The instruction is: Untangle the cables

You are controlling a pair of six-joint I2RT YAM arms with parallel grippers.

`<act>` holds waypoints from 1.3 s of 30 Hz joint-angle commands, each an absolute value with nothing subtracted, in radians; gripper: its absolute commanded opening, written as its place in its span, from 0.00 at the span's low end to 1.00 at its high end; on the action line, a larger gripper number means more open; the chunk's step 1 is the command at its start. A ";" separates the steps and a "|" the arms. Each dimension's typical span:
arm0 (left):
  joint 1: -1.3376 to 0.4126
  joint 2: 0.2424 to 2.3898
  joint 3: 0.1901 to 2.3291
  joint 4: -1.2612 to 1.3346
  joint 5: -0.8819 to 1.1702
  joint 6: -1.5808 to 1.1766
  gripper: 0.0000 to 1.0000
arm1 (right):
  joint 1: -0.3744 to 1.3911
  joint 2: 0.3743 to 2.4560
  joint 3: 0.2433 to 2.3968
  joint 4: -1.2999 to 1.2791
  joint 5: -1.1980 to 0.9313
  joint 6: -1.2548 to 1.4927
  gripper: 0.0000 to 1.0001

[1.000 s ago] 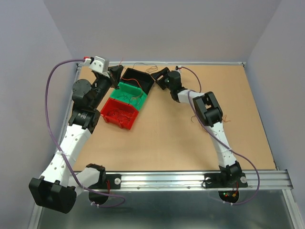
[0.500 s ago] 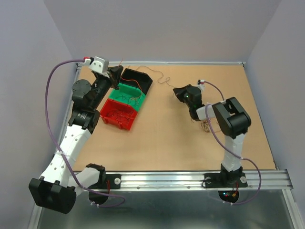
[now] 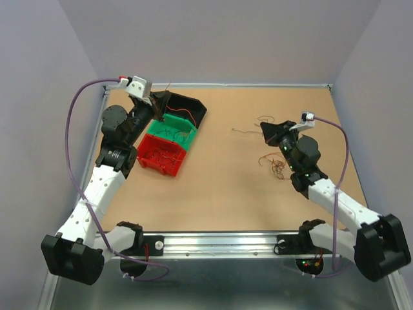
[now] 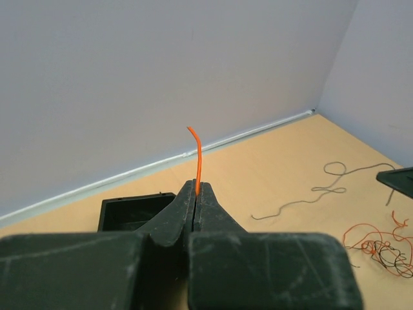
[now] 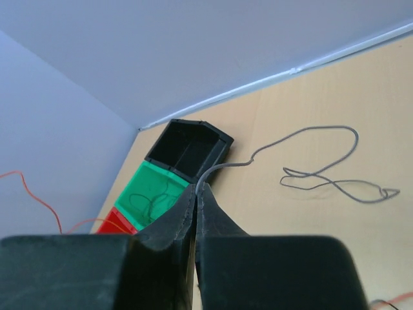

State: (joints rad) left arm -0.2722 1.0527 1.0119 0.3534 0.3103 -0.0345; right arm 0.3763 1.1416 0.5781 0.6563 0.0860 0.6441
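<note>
From above, the left claw [image 3: 159, 102] hangs over the black bin [image 3: 190, 106] at the far left of the bench [image 3: 219, 194], with the green bin [image 3: 173, 129] and red bin [image 3: 161, 155] lined up nearer the arms. The right claw [image 3: 266, 132] sits mid-right, and the tangle of cables [image 3: 277, 167] lies just on its near side, toward that arm's base and well apart from the left arm. The right arm is plainly the nearer one. In the left wrist view, the left claw [image 4: 195, 191] is closed on an orange wire [image 4: 198, 158] that stands up from its tips, with the tangle [image 4: 381, 243] far off to the right. In the right wrist view, the right claw [image 5: 196, 188] is pinched shut on one end of a grey wire [image 5: 322, 132]. Its length runs ahead and rightward across the bench, looping back on itself.
</note>
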 commanded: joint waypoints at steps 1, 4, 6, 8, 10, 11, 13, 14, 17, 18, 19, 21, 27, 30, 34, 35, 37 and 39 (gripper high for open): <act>-0.268 1.052 1.052 0.416 0.336 -0.032 0.00 | 0.379 0.970 0.505 0.488 0.103 0.546 0.01; -0.267 1.115 1.152 0.413 0.307 -0.038 0.00 | 0.379 0.867 0.476 0.431 0.130 0.534 0.01; -0.268 1.178 1.207 0.402 0.305 -0.051 0.00 | 0.379 0.850 0.486 0.366 0.117 0.509 0.01; -0.268 1.218 1.290 0.391 0.330 -0.072 0.00 | 0.379 0.841 0.503 0.321 0.095 0.485 0.00; -0.268 1.268 1.343 0.385 0.356 -0.084 0.00 | 0.379 0.830 0.503 0.301 0.063 0.471 0.04; -0.268 1.305 1.401 0.384 0.382 -0.092 0.00 | 0.379 0.810 0.499 0.301 0.057 0.463 0.12; -0.268 1.344 1.468 0.359 0.371 -0.092 0.00 | 0.379 0.795 0.486 0.305 0.064 0.460 0.16; -0.267 1.364 1.530 0.353 0.353 -0.091 0.00 | 0.380 0.779 0.483 0.308 0.072 0.456 0.17; -0.261 1.461 1.637 0.342 0.310 -0.086 0.00 | 0.379 0.758 0.474 0.308 0.104 0.454 0.10; -0.255 1.482 1.660 0.341 0.304 -0.090 0.00 | 0.379 0.756 0.472 0.310 0.115 0.453 0.06; -0.249 1.502 1.704 0.341 0.305 -0.097 0.00 | 0.379 0.752 0.468 0.310 0.118 0.453 0.02; -0.238 1.566 1.749 0.341 0.304 -0.106 0.00 | 0.379 0.749 0.466 0.313 0.120 0.451 0.01; -0.141 1.783 2.009 0.330 0.382 -0.218 0.00 | 0.379 0.752 0.459 0.339 0.114 0.460 0.01; -0.098 1.891 2.201 0.304 0.483 -0.310 0.00 | 0.379 0.759 0.460 0.347 0.106 0.468 0.01; -0.089 1.890 2.216 0.278 0.629 -0.399 0.00 | 0.379 0.761 0.457 0.351 0.112 0.472 0.01; -0.094 1.867 2.174 0.282 0.638 -0.416 0.00 | 0.379 0.759 0.456 0.351 0.115 0.474 0.00; -0.101 1.769 2.070 0.320 0.643 -0.452 0.00 | 0.379 0.759 0.456 0.354 0.120 0.474 0.00; -0.120 1.651 1.877 0.395 0.635 -0.454 0.00 | 0.379 0.771 0.457 0.360 0.088 0.465 0.01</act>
